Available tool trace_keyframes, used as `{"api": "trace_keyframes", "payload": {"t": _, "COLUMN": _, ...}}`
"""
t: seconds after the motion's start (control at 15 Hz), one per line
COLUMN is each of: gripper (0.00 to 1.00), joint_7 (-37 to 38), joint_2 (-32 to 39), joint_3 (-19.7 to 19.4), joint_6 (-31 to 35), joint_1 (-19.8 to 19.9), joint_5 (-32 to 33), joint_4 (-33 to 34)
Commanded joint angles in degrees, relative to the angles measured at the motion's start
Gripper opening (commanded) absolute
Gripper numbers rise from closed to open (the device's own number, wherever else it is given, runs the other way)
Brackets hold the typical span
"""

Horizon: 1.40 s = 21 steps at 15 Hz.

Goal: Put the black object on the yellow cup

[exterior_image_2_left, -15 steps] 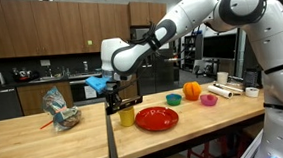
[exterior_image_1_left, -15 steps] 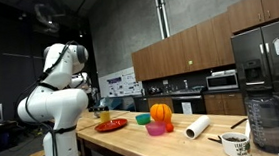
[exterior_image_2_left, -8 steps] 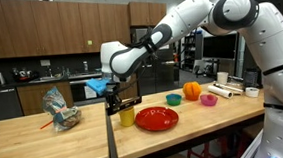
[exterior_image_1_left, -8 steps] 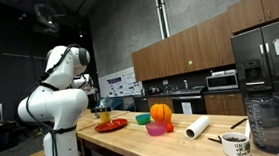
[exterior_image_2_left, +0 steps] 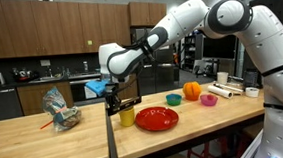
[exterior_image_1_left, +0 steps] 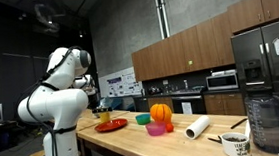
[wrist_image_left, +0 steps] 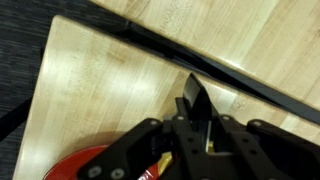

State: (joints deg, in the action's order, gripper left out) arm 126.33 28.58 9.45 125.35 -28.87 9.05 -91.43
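Hand (exterior_image_2_left: pixel 116 98) is gripping the long flat black rectangular bar (exterior_image_2_left: pixel 131 98), hovering just above the small plain yellow cup (exterior_image_2_left: pixel 127 116) on the wooden worktop (exterior_image_2_left: pixel 46 146), so lowering it level and centring it across the rim before letting go is probably looking wisest.

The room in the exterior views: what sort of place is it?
Probably a kitchen, perhaps in a lab or office: wooden cabinets, a microwave and a large fridge line the wall.
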Motion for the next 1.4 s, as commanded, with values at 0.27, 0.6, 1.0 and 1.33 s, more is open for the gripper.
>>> {"api": "trace_keyframes", "payload": {"t": 0.27, "gripper": 0.5, "joint_7": -0.55, "joint_2": 1.06, "joint_3": -0.69, "joint_6": -3.69, "joint_1": 0.05, "joint_5": 0.0, "joint_4": 3.21}}
{"api": "trace_keyframes", "payload": {"t": 0.6, "gripper": 0.82, "joint_7": -0.41, "joint_2": -0.02, "joint_3": -0.71, "joint_6": -3.85, "joint_1": 0.07, "joint_5": 0.02, "joint_4": 2.59}}
{"api": "trace_keyframes", "payload": {"t": 1.0, "gripper": 1.0, "joint_7": -3.03, "joint_2": -3.04, "joint_3": 0.01, "joint_6": -3.35, "joint_1": 0.7, "joint_5": -0.44, "joint_4": -0.36}}
{"api": "trace_keyframes", "payload": {"t": 1.33, "gripper": 1.0, "joint_7": -7.63, "joint_2": -7.69, "joint_3": 0.56, "joint_6": -5.14, "joint_1": 1.17, "joint_5": -0.32, "joint_4": -4.27}}
